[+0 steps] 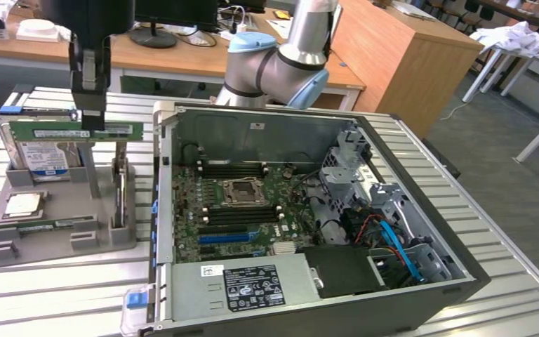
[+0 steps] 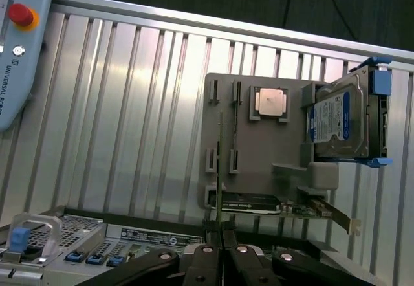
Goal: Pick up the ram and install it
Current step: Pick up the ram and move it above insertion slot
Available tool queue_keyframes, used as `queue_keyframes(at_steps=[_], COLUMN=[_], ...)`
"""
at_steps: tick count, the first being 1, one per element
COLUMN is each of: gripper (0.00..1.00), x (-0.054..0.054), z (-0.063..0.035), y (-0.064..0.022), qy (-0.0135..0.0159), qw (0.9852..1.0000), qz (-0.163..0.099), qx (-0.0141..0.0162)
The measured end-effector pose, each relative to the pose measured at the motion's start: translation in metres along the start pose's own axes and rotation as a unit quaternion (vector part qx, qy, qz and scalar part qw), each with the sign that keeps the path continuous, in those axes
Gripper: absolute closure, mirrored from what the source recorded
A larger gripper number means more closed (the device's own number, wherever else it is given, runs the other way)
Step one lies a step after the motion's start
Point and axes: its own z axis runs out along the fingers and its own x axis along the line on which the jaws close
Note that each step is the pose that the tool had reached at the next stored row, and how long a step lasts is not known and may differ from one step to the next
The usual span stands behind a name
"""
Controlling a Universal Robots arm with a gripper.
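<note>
**Hand is gripping the ram above the parts holder**
The arm [image 1: 279, 67] is reaching over to the exterior view's left, with the hand [image 1: 92, 121] pointing straight down and clamping narrowly on the upper edge of the ram [image 1: 59, 131]. The ram is hanging on edge, its long axis level, over the grey holder [image 1: 54, 242]. A hard drive [image 1: 43, 158] is standing just behind it and a processor chip [image 1: 23, 205] is lying lower down. The open computer case [image 1: 420, 232] is sitting beside the holder on the table [image 1: 504, 295].
</note>
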Motion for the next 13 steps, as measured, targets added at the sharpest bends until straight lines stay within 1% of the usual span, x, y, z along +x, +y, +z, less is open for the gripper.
queue_keyframes(at_steps=[13], gripper=[0.88], x=[0.002], z=[-0.0001], y=[-0.0139], qy=[-0.0005], qw=[1.0], qz=[0.0], qx=[-0.004])
